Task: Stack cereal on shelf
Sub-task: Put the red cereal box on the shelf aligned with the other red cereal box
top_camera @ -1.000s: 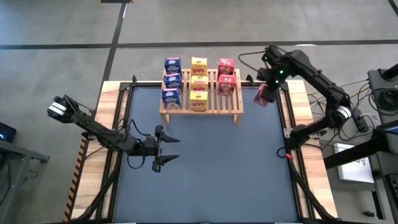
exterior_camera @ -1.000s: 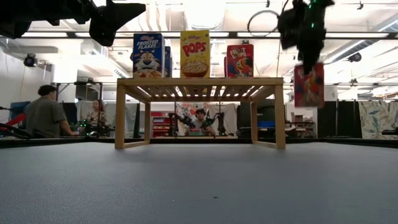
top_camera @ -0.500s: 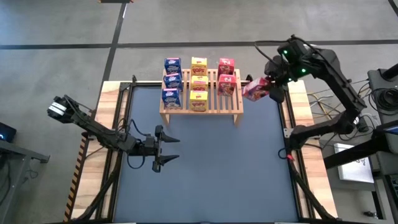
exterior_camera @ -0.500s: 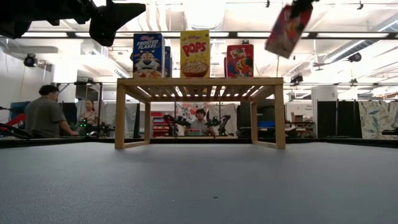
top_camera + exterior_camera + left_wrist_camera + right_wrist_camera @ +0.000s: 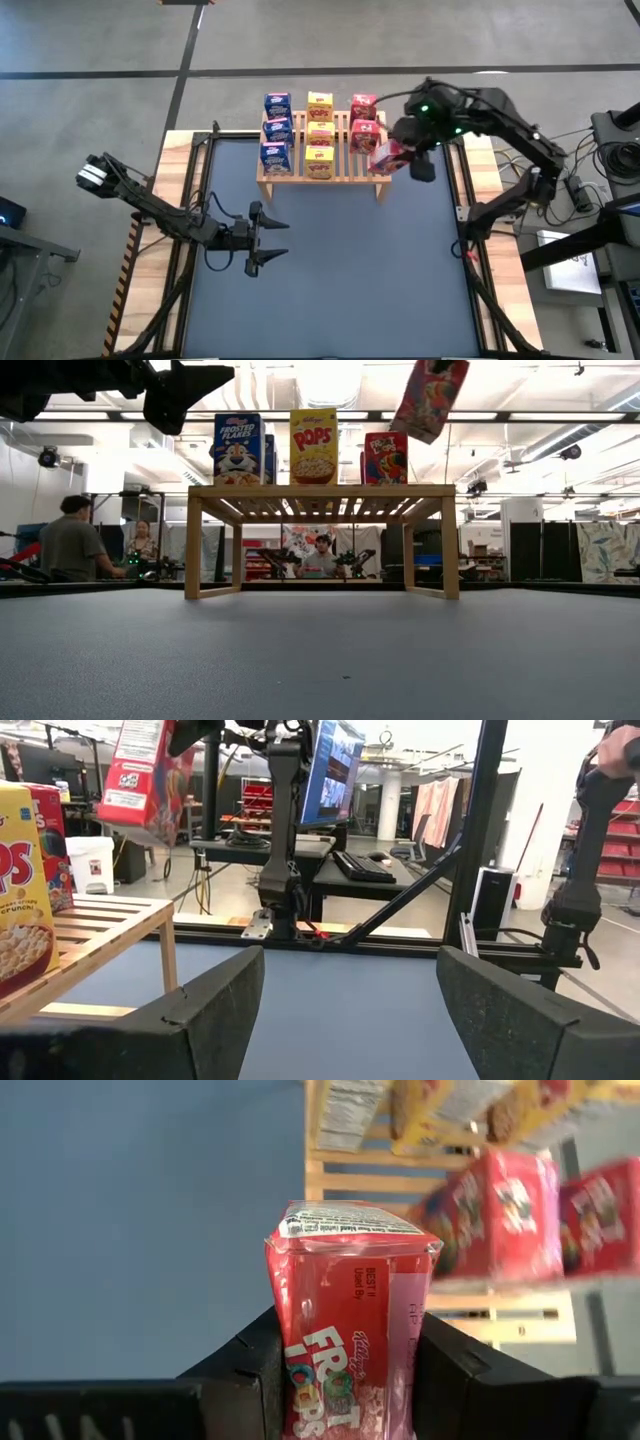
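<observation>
The wooden slatted shelf (image 5: 322,165) stands at the table's far middle on short legs. On it stand three blue cereal boxes (image 5: 276,128), three yellow ones (image 5: 320,130) and two red ones (image 5: 364,120). My right gripper (image 5: 400,156) is shut on a third red cereal box (image 5: 386,155), high above the shelf's right end. In the low view this box (image 5: 430,398) hangs tilted above the shelf top (image 5: 320,490). My left gripper (image 5: 274,245) waits open at the table's left middle, fingers level, nothing between them. My right gripper pinches the red box between its two fingers (image 5: 250,1370), on two opposite faces (image 5: 290,1350) near one end. The fingers slant down from the table's right side. The box's free end (image 5: 345,1220) sticks out past the fingertips. The box is lifted clear and tilted.
The dark table mat (image 5: 330,270) lies in front of the shelf. Black frame rails (image 5: 462,190) run along the table's sides. Beyond the far edge, people (image 5: 72,545) sit in the room, away from the arms.
My right gripper has risen and swung from beyond the shelf's right end toward the table's left, over the shelf's right end. It has rolled and tipped on the way. The red box, which hung upright below it, is now higher and tilted.
</observation>
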Motion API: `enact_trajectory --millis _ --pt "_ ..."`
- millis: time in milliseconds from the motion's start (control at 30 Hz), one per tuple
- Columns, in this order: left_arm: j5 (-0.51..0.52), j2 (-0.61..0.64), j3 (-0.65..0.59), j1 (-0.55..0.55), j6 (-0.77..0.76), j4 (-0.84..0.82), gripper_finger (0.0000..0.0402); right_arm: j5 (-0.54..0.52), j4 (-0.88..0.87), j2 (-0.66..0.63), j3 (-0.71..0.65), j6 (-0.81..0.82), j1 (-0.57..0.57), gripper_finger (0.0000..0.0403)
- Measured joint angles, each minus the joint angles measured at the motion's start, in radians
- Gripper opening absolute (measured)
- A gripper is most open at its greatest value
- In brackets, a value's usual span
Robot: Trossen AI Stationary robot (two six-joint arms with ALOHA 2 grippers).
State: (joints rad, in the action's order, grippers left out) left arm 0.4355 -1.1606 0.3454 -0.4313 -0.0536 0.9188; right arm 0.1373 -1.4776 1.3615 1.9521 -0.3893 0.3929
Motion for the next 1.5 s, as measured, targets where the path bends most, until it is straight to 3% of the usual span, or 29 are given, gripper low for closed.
enact_trajectory --millis 200,500,700,1033,1500 --pt "0.0 0.0 0.0 0.0 -0.004 -0.002 0.0281 -0.099 -0.002 0.1 0.074 -0.031 -0.078 0.0137" --pt "0.0 0.0 0.0 0.0 -0.008 -0.005 0.0281 -0.122 -0.071 0.259 0.154 -0.024 -0.081 0.0146" --pt "0.0 0.0 0.0 0.0 -0.008 -0.007 0.0281 -0.192 -0.092 0.341 0.19 -0.031 -0.08 0.0142" --pt "0.0 0.0 0.0 0.0 -0.009 -0.018 0.0281 -0.191 -0.092 0.361 0.202 -0.014 -0.081 0.0157" --pt "0.0 0.0 0.0 0.0 -0.012 -0.022 0.0281 -0.193 -0.079 0.361 0.201 -0.003 -0.081 0.0214"
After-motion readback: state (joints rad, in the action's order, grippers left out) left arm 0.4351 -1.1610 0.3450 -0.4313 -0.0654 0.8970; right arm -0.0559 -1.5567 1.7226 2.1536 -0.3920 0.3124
